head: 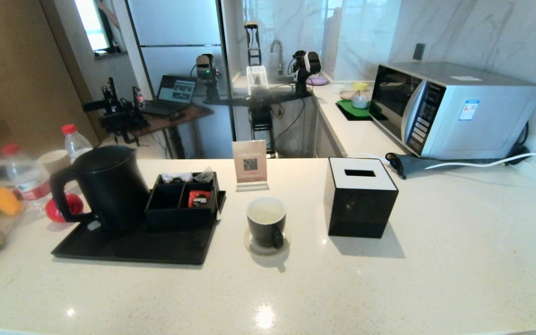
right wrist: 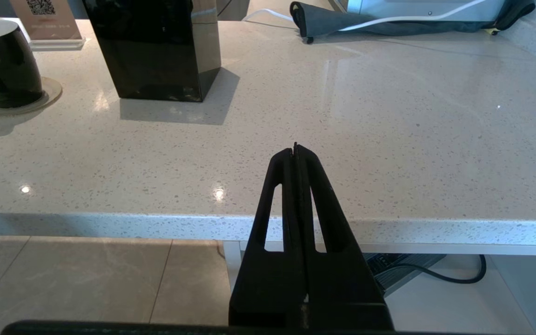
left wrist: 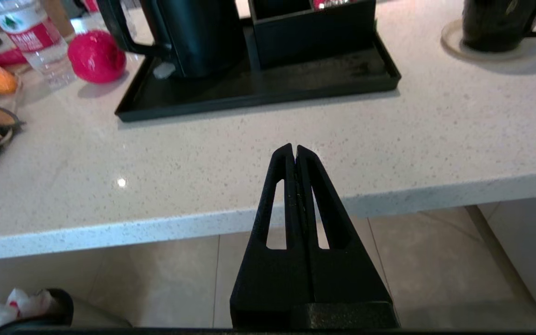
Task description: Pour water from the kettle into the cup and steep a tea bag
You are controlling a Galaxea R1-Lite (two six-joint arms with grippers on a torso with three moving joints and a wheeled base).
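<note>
The black kettle (head: 107,186) stands upright on a black tray (head: 128,246) at the left of the counter, its loop handle facing left. A small black cup (head: 266,222) with a white inside sits on a round coaster at the counter's middle. I see no water, and the cup's inside looks pale. A black compartment box (head: 184,197) on the tray holds a red packet (head: 199,198) and other sachets; I cannot pick out a tea bag. My left gripper (left wrist: 294,148) is shut and empty, held off the counter's front edge. My right gripper (right wrist: 295,148) is likewise shut and empty there.
A black tissue box (head: 360,197) stands right of the cup, a QR sign (head: 250,165) behind it. A microwave (head: 449,109) and its cable sit at the back right. Water bottles (head: 26,177), a red ball (head: 61,208) and an orange object (head: 5,201) crowd the left edge.
</note>
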